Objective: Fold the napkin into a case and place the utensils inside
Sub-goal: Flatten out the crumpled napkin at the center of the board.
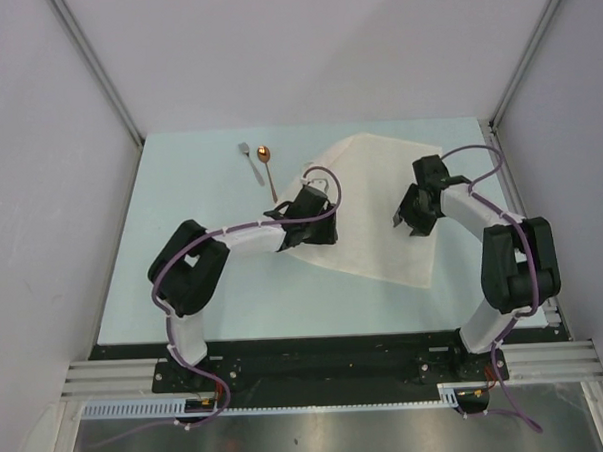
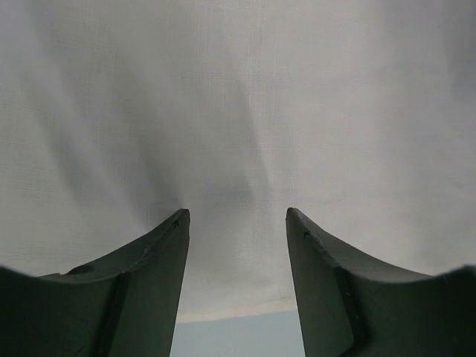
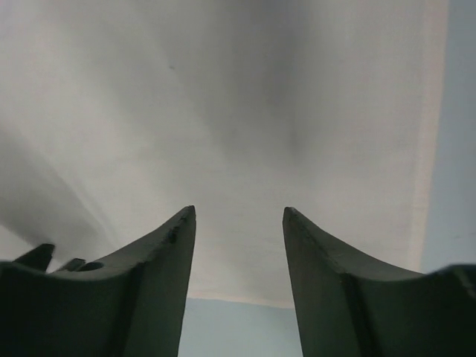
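Closest to the wrist lenses are the dark fingers themselves. The left gripper [image 2: 236, 216] stands with its jaws apart and nothing between them, only cream weave showing through the gap. The right gripper [image 3: 239, 212] is spread the same way, also holding nothing.

From above, the left arm bends its elbow out to the left, and its forearm reaches right and away, so its gripper sits over the left edge of the napkin [image 1: 371, 213]. The right arm mirrors this: elbow out to the right, forearm angled left, wrist over the cloth's right part.

The napkin lies flat on the pale table [image 1: 184, 281], turned cornerwise between the two wrists. Whether it is one layer or already doubled is hard to tell from here.

Count: two arms, two grippers, one napkin, two utensils. The fork [image 1: 249, 160] and the copper-bowled spoon [image 1: 267, 165] lie side by side just left of the cloth, on the far side of the left gripper, outside the napkin.
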Robot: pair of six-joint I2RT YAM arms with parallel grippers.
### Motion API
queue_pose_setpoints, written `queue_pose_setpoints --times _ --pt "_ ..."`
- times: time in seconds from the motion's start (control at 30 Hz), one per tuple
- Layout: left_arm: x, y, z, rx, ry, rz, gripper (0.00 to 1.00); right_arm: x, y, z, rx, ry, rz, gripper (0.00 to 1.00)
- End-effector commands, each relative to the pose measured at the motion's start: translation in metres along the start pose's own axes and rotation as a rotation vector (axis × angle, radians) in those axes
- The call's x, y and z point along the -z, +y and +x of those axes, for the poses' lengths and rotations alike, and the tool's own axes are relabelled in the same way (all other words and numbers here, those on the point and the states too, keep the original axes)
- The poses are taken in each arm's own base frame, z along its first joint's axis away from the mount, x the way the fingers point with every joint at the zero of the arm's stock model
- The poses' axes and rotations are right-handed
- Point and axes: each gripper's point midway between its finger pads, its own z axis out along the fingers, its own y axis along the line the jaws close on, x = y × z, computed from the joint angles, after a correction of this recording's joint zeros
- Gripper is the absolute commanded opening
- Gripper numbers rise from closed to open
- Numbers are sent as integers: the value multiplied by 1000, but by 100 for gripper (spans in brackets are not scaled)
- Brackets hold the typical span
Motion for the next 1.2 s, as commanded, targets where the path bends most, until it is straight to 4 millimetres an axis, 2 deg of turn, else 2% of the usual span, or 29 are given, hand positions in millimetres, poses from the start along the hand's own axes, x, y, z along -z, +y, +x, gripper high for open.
queue_pose_setpoints --times 0.0,0.13,0.2,0.4,0.43,0.5,0.6,0.7,0.73,0.77,0.83,0.87,0.9,0.93,0.97,1.03,1.07,1.13,1.17 --pt "-9 -14 1 50 -28 53 59 18 -10 2 19 -87 -14 53" --pt "-12 -25 32 48 40 58 59 25 -27 8 18 -123 8 52" --pt "-12 -39 51 47 85 81 60 28 -32 7 12 -140 14 52" --pt "-6 -83 124 57 269 218 61 42 -45 -5 -21 -183 11 53" --pt "-1 -96 141 36 296 236 60 43 -49 -8 -32 -191 17 54" --pt "7 -115 161 27 325 298 60 45 -53 -12 -44 -198 9 54" --pt "37 -158 206 -13 384 445 60 44 -60 -13 -55 -190 8 54" --pt "66 -189 216 -65 391 565 59 36 -64 -3 -51 -154 11 54" --pt "72 -195 211 -69 371 597 59 32 -63 2 -45 -137 5 54" --pt "84 -196 197 -76 330 620 59 31 -63 5 -41 -133 3 54" --pt "91 -189 178 -106 276 593 61 24 -64 16 -28 -110 15 54" --pt "88 -184 151 -133 193 555 64 22 -65 19 -26 -103 21 54" --pt "94 -182 129 -142 140 536 66 20 -65 22 -30 -97 22 54" --pt "94 -175 115 -158 112 498 68 18 -68 28 -29 -84 26 54" --pt "87 -159 85 -182 49 393 70 18 -71 32 -39 -79 32 54" --pt "81 -140 53 -213 -23 292 71 16 -76 40 -55 -69 38 54" --pt "77 -122 23 -242 -86 190 70 16 -78 42 -55 -68 39 54" --pt "69 -108 -6 -273 -137 112 67 16 -80 45 -59 -71 37 54" --pt "62 -91 -22 -314 -161 62 66 15 -81 47 -58 -66 39 54"
